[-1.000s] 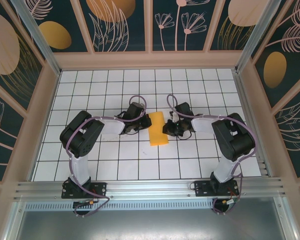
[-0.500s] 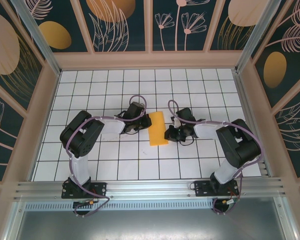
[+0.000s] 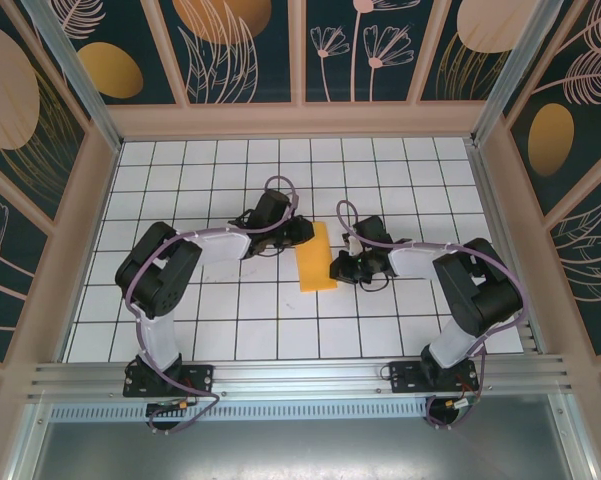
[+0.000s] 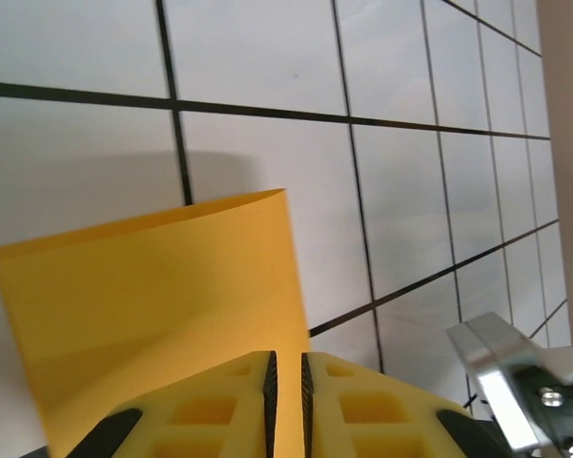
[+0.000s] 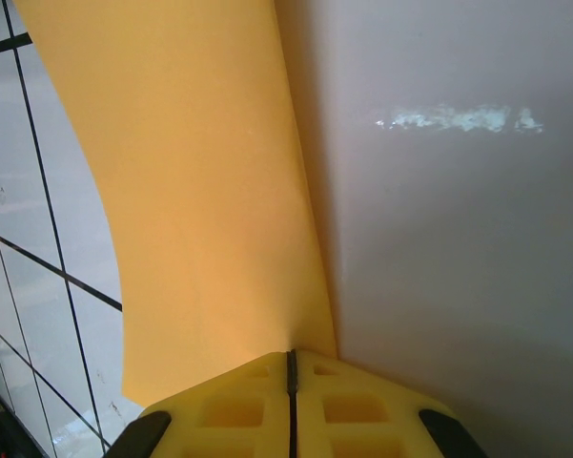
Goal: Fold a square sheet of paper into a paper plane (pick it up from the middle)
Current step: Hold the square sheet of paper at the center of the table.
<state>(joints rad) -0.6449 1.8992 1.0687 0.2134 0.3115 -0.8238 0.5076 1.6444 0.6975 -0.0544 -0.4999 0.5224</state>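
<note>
Left arm (image 3: 160, 268) bent, jaws slightly parted, right arm (image 3: 472, 285) bent, jaws closed

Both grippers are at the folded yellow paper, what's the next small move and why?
Probably open the left gripper wider and move it further in over the paper's far end: its jaws stand slightly apart at the edge of the paper, while the right gripper is shut on the opposite edge, holding it.

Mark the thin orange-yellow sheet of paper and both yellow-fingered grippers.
thin orange-yellow sheet of paper (image 3: 317, 260): top external view, middle of its upper face.
left gripper (image 4: 287, 367): left wrist view, gap between its yellow fingertips.
right gripper (image 5: 291, 358): right wrist view, seam between its closed fingertips.
</note>
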